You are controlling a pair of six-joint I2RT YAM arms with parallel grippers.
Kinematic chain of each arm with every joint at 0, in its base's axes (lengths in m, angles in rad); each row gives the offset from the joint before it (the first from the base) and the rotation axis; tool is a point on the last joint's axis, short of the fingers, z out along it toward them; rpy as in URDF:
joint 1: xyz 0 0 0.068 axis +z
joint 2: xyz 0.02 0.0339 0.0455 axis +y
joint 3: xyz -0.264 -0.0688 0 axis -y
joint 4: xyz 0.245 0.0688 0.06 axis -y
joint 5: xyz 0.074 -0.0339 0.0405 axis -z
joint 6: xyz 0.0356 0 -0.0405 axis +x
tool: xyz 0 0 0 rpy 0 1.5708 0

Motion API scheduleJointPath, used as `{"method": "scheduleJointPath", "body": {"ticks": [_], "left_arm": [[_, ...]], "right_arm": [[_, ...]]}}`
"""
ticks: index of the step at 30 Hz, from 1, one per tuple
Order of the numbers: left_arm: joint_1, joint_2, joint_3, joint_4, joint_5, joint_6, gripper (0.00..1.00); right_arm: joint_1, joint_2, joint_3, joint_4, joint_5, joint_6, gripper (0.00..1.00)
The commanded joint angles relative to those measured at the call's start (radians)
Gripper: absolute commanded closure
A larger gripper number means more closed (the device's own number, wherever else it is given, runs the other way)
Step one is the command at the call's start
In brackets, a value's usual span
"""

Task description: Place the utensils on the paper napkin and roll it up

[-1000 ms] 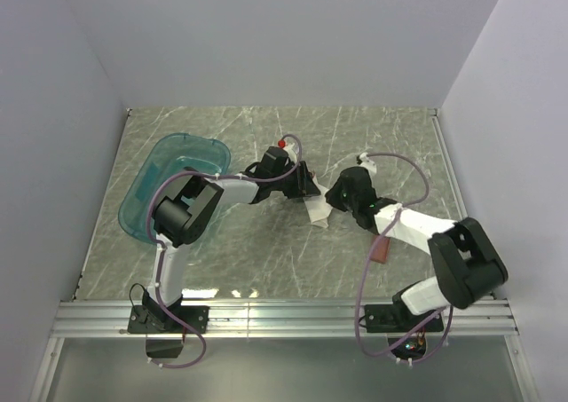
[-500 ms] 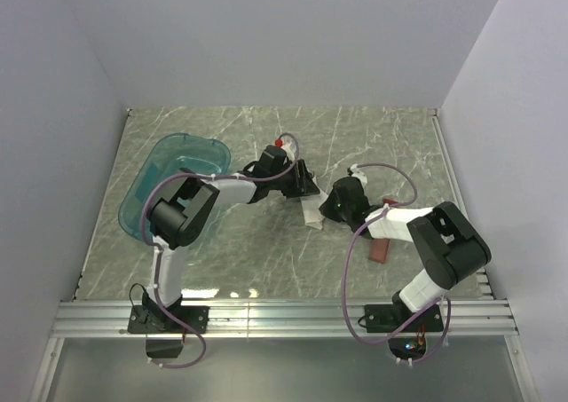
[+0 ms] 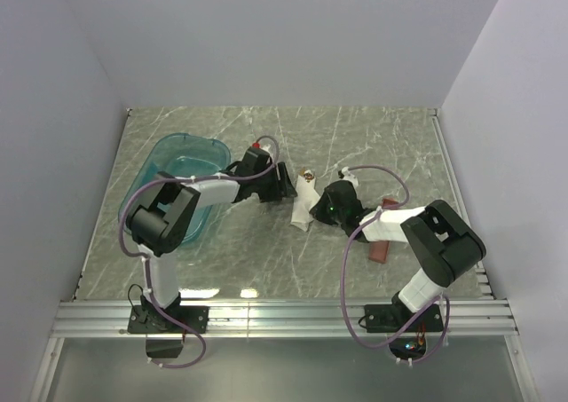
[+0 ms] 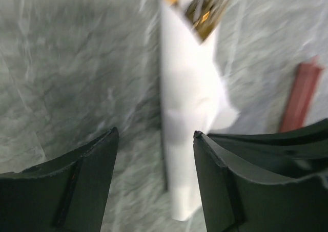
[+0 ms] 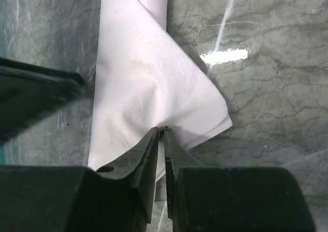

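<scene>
Two tools at one napkin (image 3: 303, 203), which is rolled into a narrow white bundle and lies flat on the worktop (image 3: 373, 136), near the tub (image 3: 191, 138) on its arm-base-right side and apart from it.

- Utensils (image 3: 307, 174): wrapped inside. Only the ends stick out of the bundle's far end.
- Left tool (image 3: 284, 181): sits between the tub and the bundle, released, fingers spread, nothing gripped.
- Right tool (image 3: 321, 208): on the side of the bundle away from the tub, clenched on the napkin.
- Tray (image 3: 380, 251): farther from the tub again, partly under the right arm.

View differences:
- Top view gives the layout, but both tool tips are too small to read.
- Left wrist view is blurred. It shows the left tool (image 4: 155, 134) wide open with the napkin (image 4: 184, 104) running between and beyond the fingers. It also shows brassy utensils (image 4: 205, 14) and an orange tip at the open end, and the tray (image 4: 300, 96) off to one side.
- Right wrist view alone shows the grip. The right tool (image 5: 161, 129) has its tips almost together, pinching a pucker in the loose triangular flap of the napkin (image 5: 148, 83).
</scene>
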Motion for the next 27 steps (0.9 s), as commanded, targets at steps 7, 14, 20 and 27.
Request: {"method": "scheduleJointPath", "body": {"ticks": [7, 14, 20, 27], "left_arm": [[-0.032, 0.083, 0.03, -0.047, 0.109, 0.106, 0.35], [-0.05, 0.149, 0.07, -0.05, 0.184, 0.1, 0.4], [-0.043, 0.167, 0.07, -0.059, 0.272, 0.071, 0.56], [0.0, 0.186, 0.035, 0.082, 0.424, -0.009, 0.85]], "right_arm": [[0.005, 0.015, -0.04, -0.015, 0.03, 0.023, 0.83], [0.002, 0.0, -0.063, -0.02, 0.043, 0.037, 0.83], [0.002, 0.0, -0.06, -0.049, 0.062, 0.039, 0.84], [0.002, -0.029, -0.058, -0.044, 0.059, 0.028, 0.84]]}}
